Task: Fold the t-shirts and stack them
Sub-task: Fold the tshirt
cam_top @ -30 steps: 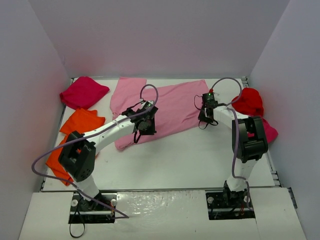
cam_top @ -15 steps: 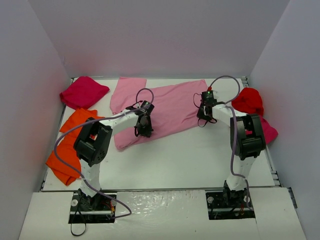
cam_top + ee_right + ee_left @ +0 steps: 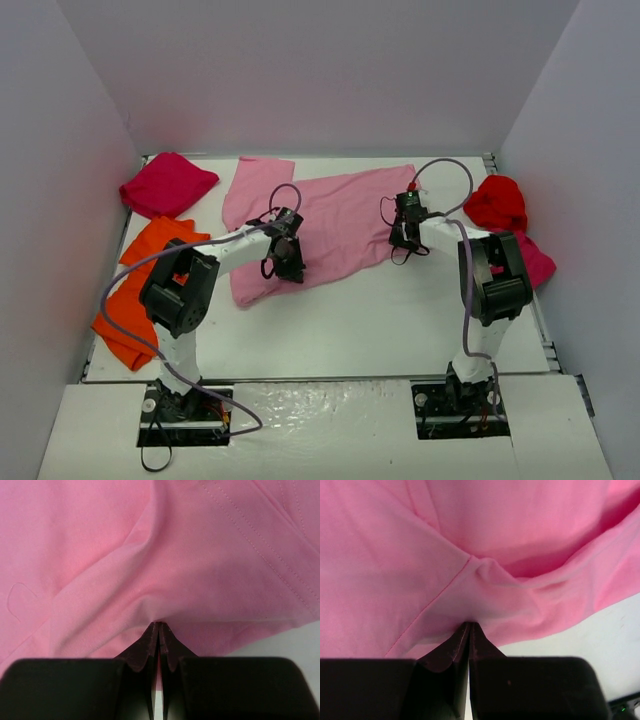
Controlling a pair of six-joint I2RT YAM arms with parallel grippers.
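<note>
One light pink t-shirt [image 3: 340, 215] lies spread across the far middle of the table [image 3: 380, 310]. It is pinched by both the left gripper [image 3: 291, 266] and the right gripper [image 3: 402, 238]. To the left lie one crimson t-shirt [image 3: 165, 185] and a pile of orange t-shirts [image 3: 120, 325], seemingly two. To the right lie one red t-shirt [image 3: 497, 203] and one magenta t-shirt [image 3: 540, 262].

Looking at a white table [image 3: 380, 320] here. Got a light pink t-shirt [image 3: 340, 215] spread over the far middle, a crumpled magenta t-shirt [image 3: 168, 184] far left, orange t-shirts [image 3: 140, 285] heaped along the left edge, plus a bunched red t-shirt [image 3: 497, 203] touching another magenta one [image 3: 538, 262] on the right.
</note>
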